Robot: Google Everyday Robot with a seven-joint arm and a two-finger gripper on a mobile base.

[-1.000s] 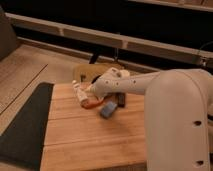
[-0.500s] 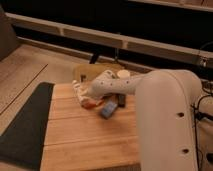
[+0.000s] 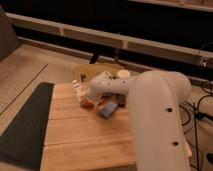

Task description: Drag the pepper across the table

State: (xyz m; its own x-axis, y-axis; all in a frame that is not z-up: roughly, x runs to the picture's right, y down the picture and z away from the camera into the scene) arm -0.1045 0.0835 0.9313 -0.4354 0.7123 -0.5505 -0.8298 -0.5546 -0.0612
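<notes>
At the left edge of my view a dark grey mat lies with its long edge just beside the light wooden planks of the bench. The bench fills the lower middle of the frame, and the seams between its boards show plainly.

Toward the bench's upper left corner I see the hand, pale and low over the wood near the far edge. It is part open, but I cannot tell whether it has hold of anything.

Just right of the hand and a little lower lies the pepper, a small red-orange sliver on the bench. It is close against the hand, but I cannot make out whether they touch.

Right of the pepper, just beside it, sits a tilted blue-grey block. A black object lies just beyond the block, partly under the arm. Behind these, at the far edge, is a tan box-like thing.

The white arm bulks across the right half of the frame, reaching leftward to the hand.
</notes>
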